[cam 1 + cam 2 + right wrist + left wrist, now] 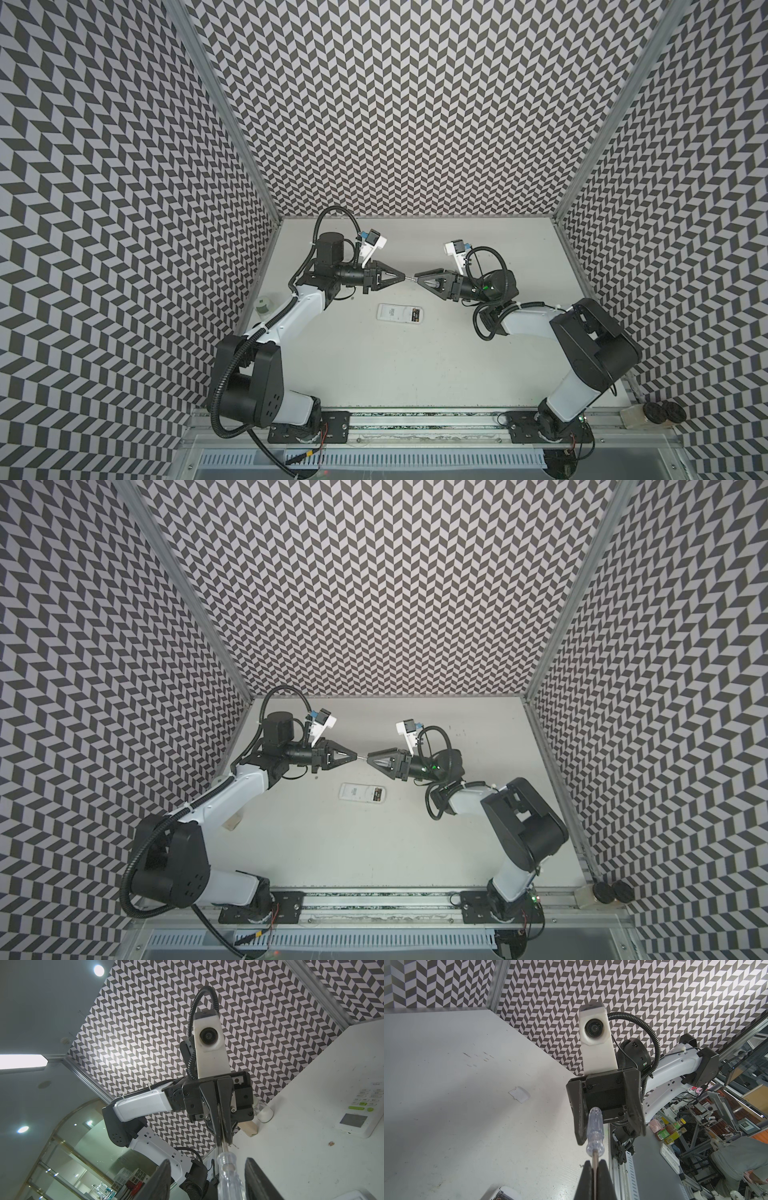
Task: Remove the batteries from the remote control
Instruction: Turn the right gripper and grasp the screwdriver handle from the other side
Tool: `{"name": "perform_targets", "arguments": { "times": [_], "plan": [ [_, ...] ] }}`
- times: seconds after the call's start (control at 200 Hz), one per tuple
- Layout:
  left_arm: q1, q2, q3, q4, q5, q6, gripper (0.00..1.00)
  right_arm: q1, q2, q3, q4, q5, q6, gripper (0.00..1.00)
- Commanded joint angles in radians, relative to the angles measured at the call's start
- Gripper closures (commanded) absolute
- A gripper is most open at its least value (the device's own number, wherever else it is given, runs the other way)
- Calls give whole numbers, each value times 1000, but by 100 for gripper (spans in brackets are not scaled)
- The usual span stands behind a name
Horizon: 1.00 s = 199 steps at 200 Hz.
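Clear-handled screwdriver [450,1130] spans both claws: left gripper [594,1172] clamped on its shaft, right gripper [207,1167] half-open astride the handle, seemingly ungripped; batteries [415,320] sit below in the remote [392,316], at its right-arm end.

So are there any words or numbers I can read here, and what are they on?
"+" on the black top of the camera.
Print on the remote with buttons: too small to read.
Label on the remote between the arms: blurred.
Labels on the bottles: too small.
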State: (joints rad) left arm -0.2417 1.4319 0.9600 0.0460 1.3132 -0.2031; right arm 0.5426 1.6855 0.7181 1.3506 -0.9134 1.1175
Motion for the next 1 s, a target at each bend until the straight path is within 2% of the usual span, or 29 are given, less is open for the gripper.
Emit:
{"name": "perform_targets", "arguments": {
  "times": [0.0,0.11,0.23,0.375,0.661,0.786,0.826,0.921,0.991],
  "plan": [
    [-2,-4,-12,49,-1,-12,100,13,8,32,19,-7,-16,47],
    [-2,-1,9,31,1,-20,100,18,17,67,-24,-17,-35,54],
    [-2,5,3,36,-7,-12,100,33,15,83,-139,-10,-134,55],
    [-2,1,8,32,-5,-21,100,34,17,101,-157,-11,-138,58],
    [3,4,20,-5,-11,21,100,36,21,108,-181,-33,-162,82],
    [2,4,7,7,-19,18,100,28,23,107,-189,-35,-169,98],
    [4,2,17,-10,-19,26,100,23,19,109,-196,-43,-165,100],
    [13,4,50,-102,-45,120,77,-1,-14,92,-224,-52,-194,100],
    [32,5,72,-143,-80,154,68,-26,-53,73,-298,-43,-259,100]
  ]
}}
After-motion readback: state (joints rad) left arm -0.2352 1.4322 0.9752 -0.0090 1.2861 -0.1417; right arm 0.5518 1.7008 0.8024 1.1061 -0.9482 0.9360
